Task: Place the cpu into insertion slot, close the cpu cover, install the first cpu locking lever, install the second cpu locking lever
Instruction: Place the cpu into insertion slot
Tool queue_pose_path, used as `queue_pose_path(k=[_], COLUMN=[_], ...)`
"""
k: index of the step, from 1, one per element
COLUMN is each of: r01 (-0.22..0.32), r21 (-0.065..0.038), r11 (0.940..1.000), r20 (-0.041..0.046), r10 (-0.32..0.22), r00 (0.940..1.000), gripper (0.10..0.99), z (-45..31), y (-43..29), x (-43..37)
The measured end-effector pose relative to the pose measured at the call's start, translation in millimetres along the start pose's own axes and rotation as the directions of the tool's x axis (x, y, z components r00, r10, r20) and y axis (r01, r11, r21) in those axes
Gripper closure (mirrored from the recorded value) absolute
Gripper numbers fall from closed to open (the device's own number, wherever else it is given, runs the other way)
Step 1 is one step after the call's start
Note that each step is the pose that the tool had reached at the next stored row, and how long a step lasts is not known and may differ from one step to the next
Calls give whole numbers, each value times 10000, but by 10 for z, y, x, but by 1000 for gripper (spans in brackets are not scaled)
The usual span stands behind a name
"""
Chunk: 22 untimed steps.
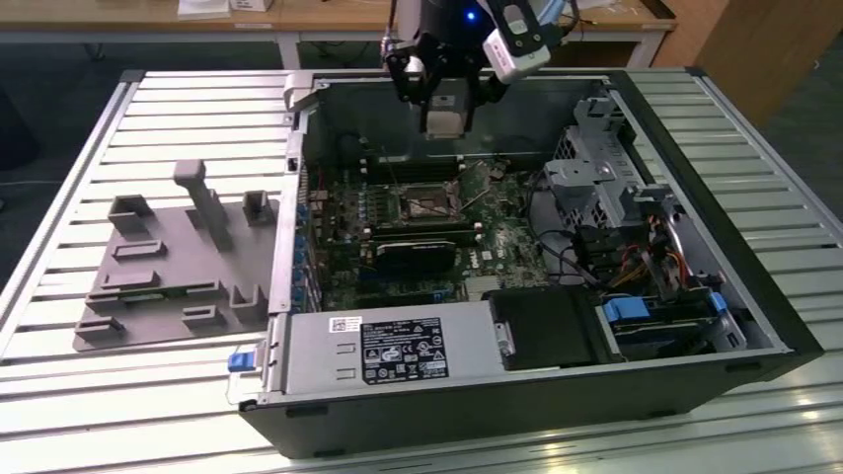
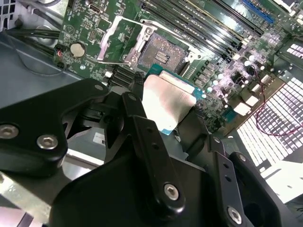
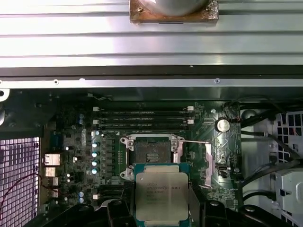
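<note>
1. The gripper [image 1: 445, 111] hung over the open case [image 1: 527, 415], above the board [image 3: 113, 156], with its fingers [image 2: 142, 127] clamped on the cpu [image 3: 162, 194].
2. In both wrist views the cpu sat between the fingers, silver face toward the cameras and green edge showing around it. It was clear of the board and touched nothing but the fingers.
3. The slot [image 3: 152, 152] lay bare and dark on the board, just beside the cpu as the first wrist view framed it. I could not tell how high the chip stood above it.
4. The cover [image 2: 108, 38] was swung open to one side of the slot, its window showing green board through it, so the slot was uncovered.
5. Handling, as a judgement: the cpu looked light, flat and stiff. It should not sag in the grip, but its smooth metal face and thin edges could slide if the squeeze were weak or uneven.
6. Its underside probably carried fine contacts, and the slot fine pins, so both were likely fragile. A tilted or dragged seating could do damage.
7. The best hold seemed to be on two opposite edges, keeping the chip level and the underside untouched, which matched how the fingers appeared to sit.
</note>
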<state>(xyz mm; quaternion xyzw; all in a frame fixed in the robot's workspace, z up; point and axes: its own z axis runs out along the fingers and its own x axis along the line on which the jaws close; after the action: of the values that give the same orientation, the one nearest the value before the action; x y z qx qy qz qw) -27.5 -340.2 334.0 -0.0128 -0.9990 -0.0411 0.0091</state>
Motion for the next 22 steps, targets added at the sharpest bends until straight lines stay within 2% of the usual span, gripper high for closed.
queue_pose_path(k=[5,9,12,17,22], r01=[-170,-685,-1123,-1854,-2717], r21=[55,43,32,8,-25], r11=[9998,9976,9937,9827,9624], r20=[18,60,95,155,222], r10=[169,685,1122,1854,2717], r00=[9999,9976,9936,9825,9621], gripper=[549,549,549,549,549], z=[67,105,139,206,270], y=[-5,-9,-11,-17,-22], x=[-2,-2,-3,-4,-5])
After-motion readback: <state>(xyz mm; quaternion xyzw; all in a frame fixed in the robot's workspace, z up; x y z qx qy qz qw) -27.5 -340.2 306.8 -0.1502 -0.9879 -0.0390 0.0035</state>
